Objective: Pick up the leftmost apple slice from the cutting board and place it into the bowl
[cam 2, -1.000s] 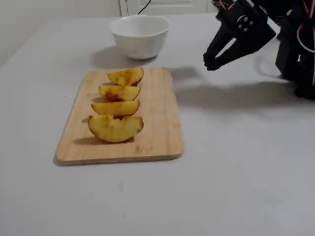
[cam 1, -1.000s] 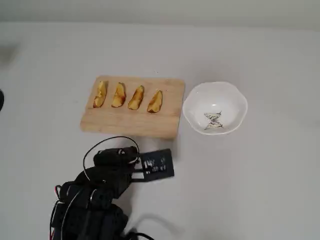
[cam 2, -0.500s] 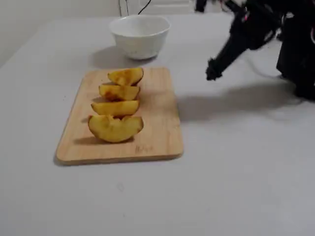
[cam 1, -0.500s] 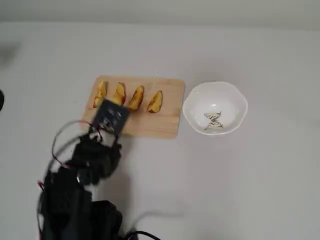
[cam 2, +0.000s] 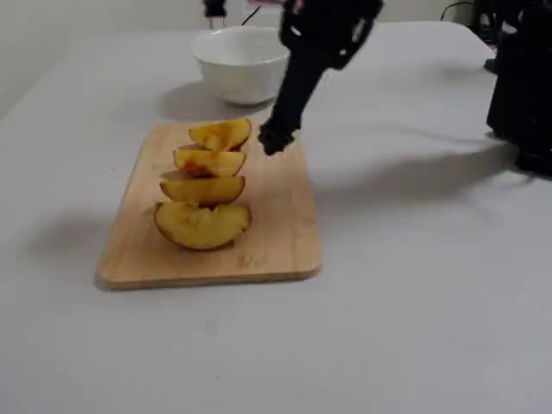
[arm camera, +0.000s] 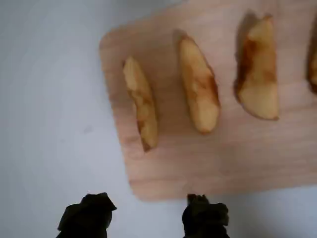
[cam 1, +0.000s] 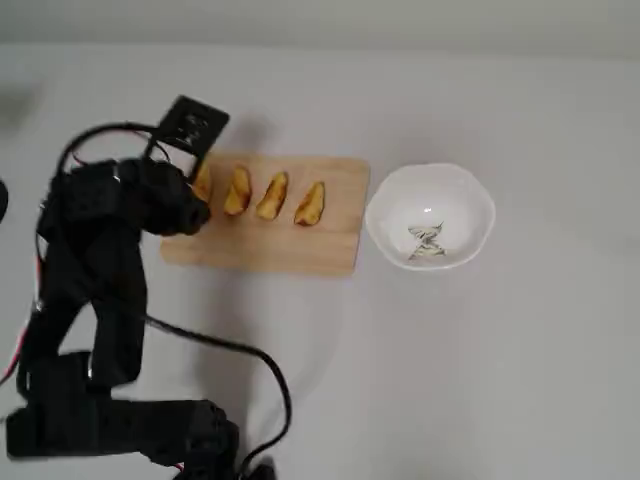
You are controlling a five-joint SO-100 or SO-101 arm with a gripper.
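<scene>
Four apple slices lie in a row on the cutting board (cam 1: pixel 300 250). The leftmost apple slice (arm camera: pixel 141 109) shows in full in the wrist view. In the overhead view (cam 1: pixel 202 183) my arm half covers it. In the fixed view it is the nearest slice (cam 2: pixel 203 224). My gripper (arm camera: pixel 146 215) is open and empty, held above the table just off the board's edge, short of that slice. In the fixed view my gripper (cam 2: pixel 276 138) hangs over the board's right side. The white bowl (cam 1: pixel 470 190) stands right of the board and holds no slice.
My black arm (cam 1: pixel 110 230) and its cable (cam 1: pixel 270 370) cover the table's left and lower left in the overhead view. The other three slices (cam 1: pixel 272 195) lie close together. In the fixed view the bowl (cam 2: pixel 241 65) stands beyond the board's far end, and dark equipment (cam 2: pixel 522 78) stands at the right.
</scene>
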